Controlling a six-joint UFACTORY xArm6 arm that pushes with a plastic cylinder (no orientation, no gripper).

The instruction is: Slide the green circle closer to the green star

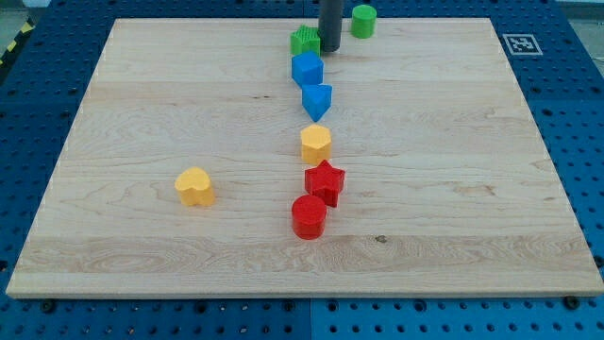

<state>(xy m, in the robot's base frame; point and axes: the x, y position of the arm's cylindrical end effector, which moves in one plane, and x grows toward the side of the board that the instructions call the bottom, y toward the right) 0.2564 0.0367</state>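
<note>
The green circle (363, 20) is a short green cylinder near the top edge of the wooden board (170, 104), right of centre. The green star (304, 41) lies to its left and slightly lower. My tip (329, 49) is the lower end of a dark rod that comes down from the view's top. It stands between the two green blocks, right beside the star's right side and left of the circle.
Below the star runs a column of blocks: a blue cube-like block (307, 68), a blue triangular block (317, 99), a yellow hexagon (316, 144), a red star (325, 181), a red cylinder (309, 216). A yellow heart (194, 186) lies at lower left.
</note>
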